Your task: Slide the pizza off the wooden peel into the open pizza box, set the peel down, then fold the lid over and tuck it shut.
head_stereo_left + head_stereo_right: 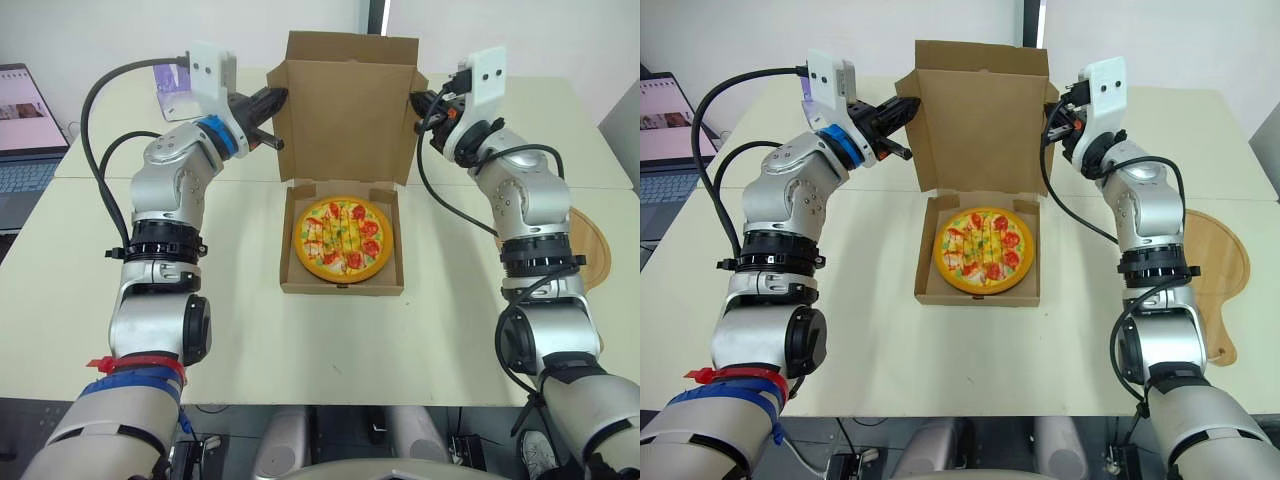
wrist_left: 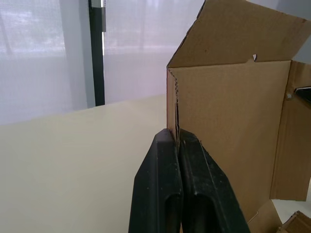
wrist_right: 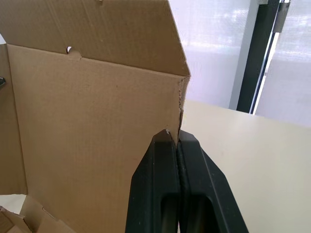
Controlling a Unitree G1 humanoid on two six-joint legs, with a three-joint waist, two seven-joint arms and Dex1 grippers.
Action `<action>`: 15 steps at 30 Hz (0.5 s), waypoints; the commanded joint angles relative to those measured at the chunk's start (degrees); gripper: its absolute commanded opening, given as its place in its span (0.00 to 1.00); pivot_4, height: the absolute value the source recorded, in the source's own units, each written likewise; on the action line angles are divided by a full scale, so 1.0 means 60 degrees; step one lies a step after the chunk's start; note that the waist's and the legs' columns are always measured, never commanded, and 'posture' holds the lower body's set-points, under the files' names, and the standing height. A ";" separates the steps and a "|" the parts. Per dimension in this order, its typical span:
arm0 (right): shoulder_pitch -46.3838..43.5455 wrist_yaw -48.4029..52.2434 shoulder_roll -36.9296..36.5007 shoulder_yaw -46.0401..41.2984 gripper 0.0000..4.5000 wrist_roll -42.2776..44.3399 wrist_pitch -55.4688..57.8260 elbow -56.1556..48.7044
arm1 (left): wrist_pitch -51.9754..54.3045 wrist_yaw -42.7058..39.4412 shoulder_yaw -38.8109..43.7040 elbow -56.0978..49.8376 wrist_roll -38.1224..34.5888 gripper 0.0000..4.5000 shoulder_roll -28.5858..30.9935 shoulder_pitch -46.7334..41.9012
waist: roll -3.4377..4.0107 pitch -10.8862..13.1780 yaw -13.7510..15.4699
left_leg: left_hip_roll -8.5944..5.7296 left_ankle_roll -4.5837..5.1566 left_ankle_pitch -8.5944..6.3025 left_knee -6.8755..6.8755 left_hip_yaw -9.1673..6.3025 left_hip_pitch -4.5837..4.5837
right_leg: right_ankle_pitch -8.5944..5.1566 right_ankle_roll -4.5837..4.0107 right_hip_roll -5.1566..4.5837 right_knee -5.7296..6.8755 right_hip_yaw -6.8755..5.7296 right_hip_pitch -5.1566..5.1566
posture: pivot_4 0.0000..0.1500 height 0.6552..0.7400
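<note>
The upright lid (image 1: 347, 110) is clenched at its side edges by the left gripper (image 2: 177, 136) and the right gripper (image 3: 179, 133); the pizza (image 1: 341, 236) is seated below them.

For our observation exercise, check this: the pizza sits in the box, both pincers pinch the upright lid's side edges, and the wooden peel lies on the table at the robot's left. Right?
Not quite. The wooden peel lies at the robot's right, as the right eye view shows. The rest stands: pizza in the box, left pincer and right pincer pinching the lid by its side edges.
</note>
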 commanded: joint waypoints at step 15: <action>0.0844 -0.1195 0.1017 0.0535 0.00 -0.0438 0.0652 -0.2693 | 0.0024 0.1653 -0.0039 -0.3679 0.0581 0.27 -0.0557 0.2041 | 0.0003 -0.0005 -0.0033 | -0.0001 0.0000 0.0002 0.0127 0.0013 -0.0143 | 0.0016 -0.0012 0.0000 0.0122 0.0015 -0.0142 | 1.00 1.00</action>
